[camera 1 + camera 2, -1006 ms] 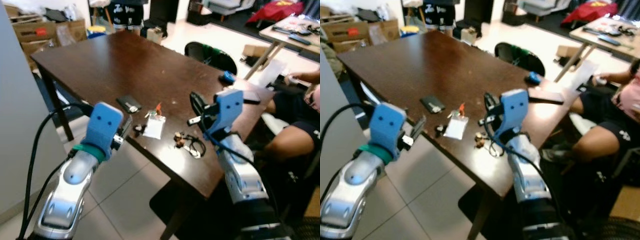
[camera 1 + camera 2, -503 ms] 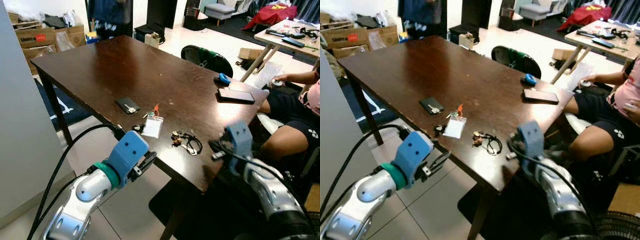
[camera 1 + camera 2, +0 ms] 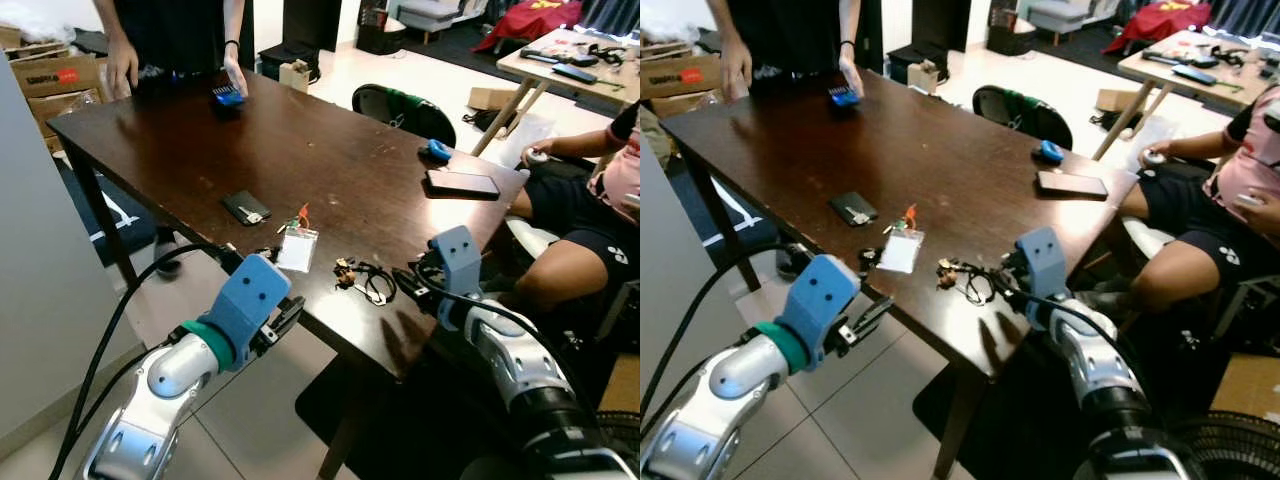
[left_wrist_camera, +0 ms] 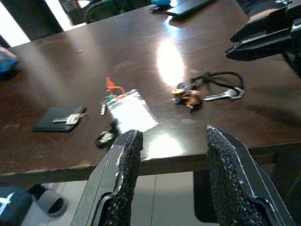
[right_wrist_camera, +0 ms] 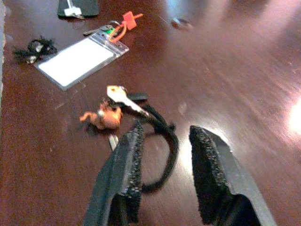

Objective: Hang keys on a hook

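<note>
Keys [image 3: 368, 283] lying flat on the dark surface [image 3: 300, 140], near its front edge: a small brown charm and a metal key at one end, a black cord loop at the other. Long axis of the bunch roughly along the front edge, charm end toward the left, cord loop toward the right.

Right hand [image 3: 412, 284] just beside the cord loop, low over the surface, fingers spread and holding nothing. In the right wrist view, cord loop [image 5: 162, 146] directly ahead of the two fingers [image 5: 128, 181] and partly between them; key blade and charm [image 5: 106, 116] just beyond. Nearer arm: the right, clearly.

Left hand [image 3: 283, 322] released too, above and in front of the surface edge, well apart from the keys. In the left wrist view, keys [image 4: 207, 89] ahead across the edge.

Neighbouring items to avoid: clear badge holder [image 3: 298, 249] with an orange tag to the left of the keys, black key case [image 3: 246, 207] further left, phone [image 3: 463, 184] toward the far right corner.

Judged next requirement: short forward advance of the right hand along its present line, then closure on the cord loop. No hook visible.
</note>
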Controlling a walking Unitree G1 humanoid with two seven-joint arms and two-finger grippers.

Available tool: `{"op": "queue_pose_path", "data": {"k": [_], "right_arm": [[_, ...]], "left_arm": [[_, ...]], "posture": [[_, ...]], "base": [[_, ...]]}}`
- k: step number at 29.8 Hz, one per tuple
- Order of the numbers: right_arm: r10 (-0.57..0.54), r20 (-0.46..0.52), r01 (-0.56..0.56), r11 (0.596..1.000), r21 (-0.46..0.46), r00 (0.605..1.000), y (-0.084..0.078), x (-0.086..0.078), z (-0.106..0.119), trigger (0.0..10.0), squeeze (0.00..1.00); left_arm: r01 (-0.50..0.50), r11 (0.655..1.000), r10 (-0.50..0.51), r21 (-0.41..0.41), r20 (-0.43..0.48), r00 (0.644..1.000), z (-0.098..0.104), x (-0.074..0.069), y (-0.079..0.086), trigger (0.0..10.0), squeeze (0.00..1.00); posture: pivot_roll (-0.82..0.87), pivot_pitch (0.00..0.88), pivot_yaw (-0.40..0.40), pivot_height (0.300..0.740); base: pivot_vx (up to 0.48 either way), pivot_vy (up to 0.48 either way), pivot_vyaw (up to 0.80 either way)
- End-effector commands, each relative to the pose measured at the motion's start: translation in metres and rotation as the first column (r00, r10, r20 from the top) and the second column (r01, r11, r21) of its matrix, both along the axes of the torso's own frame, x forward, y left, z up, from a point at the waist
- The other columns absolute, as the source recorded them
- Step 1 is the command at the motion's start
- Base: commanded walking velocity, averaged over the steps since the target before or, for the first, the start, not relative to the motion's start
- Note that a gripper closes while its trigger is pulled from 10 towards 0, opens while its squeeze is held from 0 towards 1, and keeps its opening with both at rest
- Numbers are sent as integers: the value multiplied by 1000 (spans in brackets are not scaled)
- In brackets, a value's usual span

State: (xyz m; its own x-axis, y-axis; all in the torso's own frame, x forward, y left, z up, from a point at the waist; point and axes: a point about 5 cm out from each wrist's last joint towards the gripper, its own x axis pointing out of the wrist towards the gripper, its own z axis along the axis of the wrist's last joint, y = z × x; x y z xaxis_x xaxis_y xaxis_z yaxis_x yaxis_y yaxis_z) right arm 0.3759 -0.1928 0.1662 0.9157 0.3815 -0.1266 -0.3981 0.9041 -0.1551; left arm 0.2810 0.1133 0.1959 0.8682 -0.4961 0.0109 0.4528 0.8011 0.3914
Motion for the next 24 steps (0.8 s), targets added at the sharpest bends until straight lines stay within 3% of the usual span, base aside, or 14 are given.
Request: {"op": "queue_pose_path", "data": {"k": [1,3,4,17,23,24], "right_arm": [[-1,-40,1,1000,4,999,1,1,-8,10000,647],[2,-42,-2,1000,4,999,1,2,-9,10000,647],[17,-51,-17,1000,12,999,6,4,-10,10000,0],[92,-144,-92,996,1,985,27,8,-21,10000,0],[115,-148,-115,993,3,982,28,8,-20,9922,0],[104,-147,-105,994,1,984,25,8,-21,4353,0]], "left_arm": [[-13,1000,12,-7,-16,1000,-2,-2,1,10000,0],[-14,1000,13,-10,-16,1000,-1,-2,1,10000,0],[-15,1000,15,-14,-18,1000,-1,-2,1,10000,0],[-27,1000,26,-12,-43,999,-4,-11,5,10000,0],[-34,999,33,-14,-49,998,-4,-12,6,10000,0],[-35,999,35,-15,-52,998,-5,-13,6,10000,0]], "posture": [[87,118,31,740],[87,118,31,740],[92,129,32,740],[117,174,30,740],[118,183,28,740],[118,183,28,740]], "base": [[0,0,0],[0,0,0],[0,0,0],[0,0,0],[0,0,0],[0,0,0]]}}
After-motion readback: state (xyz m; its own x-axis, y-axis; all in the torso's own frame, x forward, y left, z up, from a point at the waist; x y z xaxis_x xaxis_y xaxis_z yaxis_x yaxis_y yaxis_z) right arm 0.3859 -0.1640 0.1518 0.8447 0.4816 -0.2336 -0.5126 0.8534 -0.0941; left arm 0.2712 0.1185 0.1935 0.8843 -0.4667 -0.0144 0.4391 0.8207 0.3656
